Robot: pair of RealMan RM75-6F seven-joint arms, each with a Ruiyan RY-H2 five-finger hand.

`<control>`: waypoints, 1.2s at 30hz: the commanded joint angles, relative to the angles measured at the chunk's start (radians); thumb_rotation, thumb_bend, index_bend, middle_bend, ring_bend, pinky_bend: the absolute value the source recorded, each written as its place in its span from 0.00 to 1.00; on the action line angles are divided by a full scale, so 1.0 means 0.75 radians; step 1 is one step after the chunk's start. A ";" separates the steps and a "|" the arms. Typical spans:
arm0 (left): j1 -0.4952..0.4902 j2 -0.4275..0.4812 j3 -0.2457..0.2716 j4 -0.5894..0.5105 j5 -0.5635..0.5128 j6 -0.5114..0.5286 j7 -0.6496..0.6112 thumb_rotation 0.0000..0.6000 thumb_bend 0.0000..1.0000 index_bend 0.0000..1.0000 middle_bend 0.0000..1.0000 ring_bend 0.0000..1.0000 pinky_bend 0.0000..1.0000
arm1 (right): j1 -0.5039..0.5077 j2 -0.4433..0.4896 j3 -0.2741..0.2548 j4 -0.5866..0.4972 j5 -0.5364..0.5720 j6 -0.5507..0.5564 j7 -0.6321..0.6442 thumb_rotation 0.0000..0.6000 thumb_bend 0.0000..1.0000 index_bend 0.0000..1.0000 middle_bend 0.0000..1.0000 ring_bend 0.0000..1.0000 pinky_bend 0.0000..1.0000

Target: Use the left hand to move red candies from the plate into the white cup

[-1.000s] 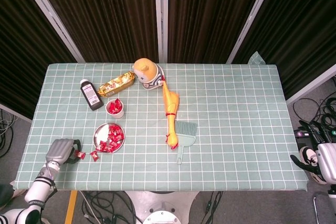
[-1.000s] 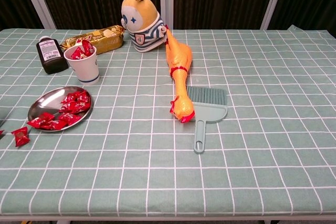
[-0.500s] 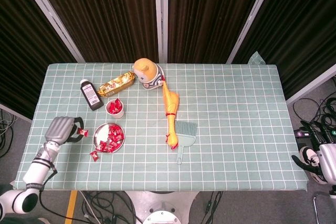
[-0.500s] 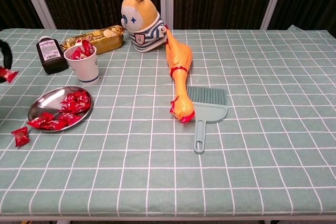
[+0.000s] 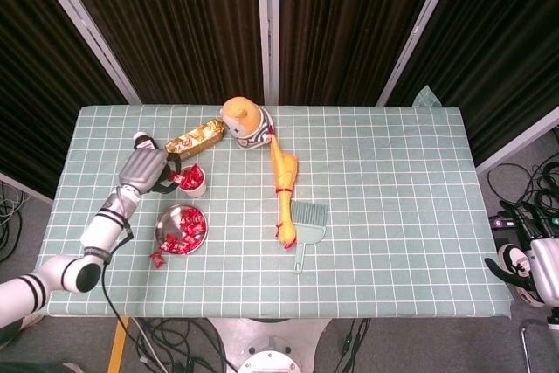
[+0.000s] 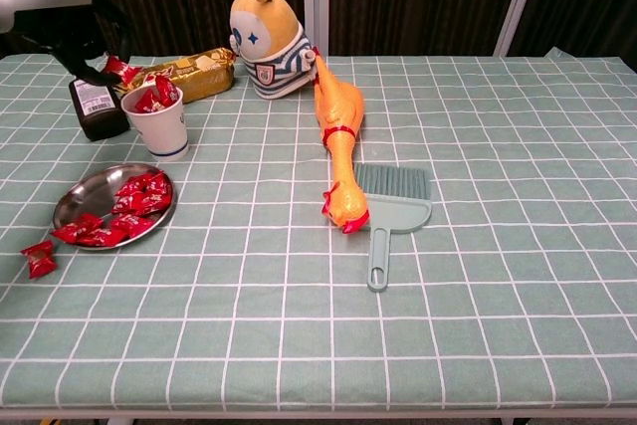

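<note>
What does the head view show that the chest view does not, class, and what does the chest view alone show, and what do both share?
Only the head view shows the whole left arm, the right robot hand off the table's right end, and floor cables.

Only the chest view shows the toy figure's face and the white cup's blue band.

Both show the left robot hand holding a red candy beside the cup, the plate of candies, a stray candy beside it, the dark bottle, rubber chicken and dustpan brush.
</note>
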 commanded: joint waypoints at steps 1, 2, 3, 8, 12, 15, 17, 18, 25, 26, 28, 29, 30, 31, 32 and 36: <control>-0.050 -0.047 0.006 0.056 -0.066 -0.050 0.041 1.00 0.30 0.60 1.00 0.97 1.00 | -0.002 0.001 0.000 0.001 0.001 0.002 0.000 1.00 0.10 0.11 0.25 0.08 0.36; -0.058 -0.055 0.009 0.064 -0.079 -0.059 0.045 1.00 0.30 0.60 1.00 0.97 1.00 | -0.002 0.000 0.000 0.002 0.001 0.002 0.001 1.00 0.10 0.11 0.25 0.08 0.36; -0.064 -0.062 0.012 0.070 -0.090 -0.065 0.050 1.00 0.30 0.59 1.00 0.97 1.00 | -0.002 0.000 0.000 0.002 0.002 0.002 0.001 1.00 0.10 0.11 0.25 0.08 0.36; -0.088 -0.085 0.032 0.097 -0.137 -0.078 0.071 1.00 0.30 0.57 1.00 0.97 1.00 | -0.004 0.000 0.001 0.006 0.007 0.001 0.006 1.00 0.10 0.11 0.25 0.08 0.36; -0.099 -0.077 0.057 0.093 -0.176 -0.080 0.110 1.00 0.30 0.52 1.00 0.97 1.00 | -0.003 -0.001 0.001 0.008 0.007 0.000 0.008 1.00 0.10 0.11 0.25 0.08 0.36; -0.093 -0.059 0.067 0.066 -0.196 -0.066 0.114 1.00 0.30 0.47 1.00 0.97 1.00 | -0.002 -0.001 0.002 0.008 0.007 -0.001 0.008 1.00 0.10 0.11 0.25 0.08 0.36; -0.083 -0.041 0.074 0.040 -0.196 -0.044 0.115 1.00 0.30 0.46 1.00 0.97 1.00 | -0.001 -0.002 0.002 0.007 0.005 -0.002 0.007 1.00 0.10 0.11 0.25 0.08 0.36; -0.073 -0.026 0.077 0.017 -0.191 -0.025 0.112 1.00 0.30 0.45 1.00 0.97 1.00 | -0.001 -0.002 0.002 0.007 0.005 -0.003 0.007 1.00 0.10 0.11 0.25 0.08 0.36; 0.052 0.072 0.116 -0.122 -0.079 0.156 0.045 1.00 0.30 0.43 1.00 0.96 1.00 | 0.000 0.000 0.003 0.004 -0.001 0.001 0.005 1.00 0.10 0.11 0.25 0.08 0.36; 0.082 0.088 0.129 -0.142 -0.049 0.193 0.027 1.00 0.30 0.43 1.00 0.96 1.00 | 0.000 0.000 0.003 0.004 -0.002 0.001 0.007 1.00 0.10 0.11 0.25 0.08 0.36; 0.136 0.110 0.156 -0.166 0.005 0.261 0.001 1.00 0.30 0.43 1.00 0.96 1.00 | 0.002 -0.001 0.003 0.005 -0.003 -0.001 0.008 1.00 0.10 0.11 0.25 0.08 0.36; 0.157 0.117 0.169 -0.171 0.029 0.288 -0.009 1.00 0.30 0.43 1.00 0.96 1.00 | 0.003 -0.002 0.003 0.005 -0.004 -0.001 0.008 1.00 0.10 0.11 0.25 0.08 0.36; 0.178 0.124 0.184 -0.177 0.051 0.310 -0.018 1.00 0.30 0.43 1.00 0.96 1.00 | 0.004 -0.002 0.003 0.005 -0.005 -0.002 0.009 1.00 0.10 0.11 0.25 0.08 0.36; 0.203 0.133 0.203 -0.184 0.082 0.335 -0.032 1.00 0.30 0.44 1.00 0.96 1.00 | 0.005 -0.003 0.003 0.006 -0.007 -0.003 0.009 1.00 0.10 0.11 0.25 0.08 0.36; 0.222 0.138 0.219 -0.188 0.107 0.353 -0.042 1.00 0.30 0.45 1.00 0.96 1.00 | 0.006 -0.003 0.003 0.006 -0.008 -0.003 0.009 1.00 0.10 0.11 0.25 0.08 0.36; 0.289 0.154 0.303 -0.192 0.222 0.403 -0.066 1.00 0.29 0.51 1.00 0.96 1.00 | 0.006 -0.005 0.002 0.008 -0.009 -0.003 0.011 1.00 0.10 0.11 0.25 0.08 0.36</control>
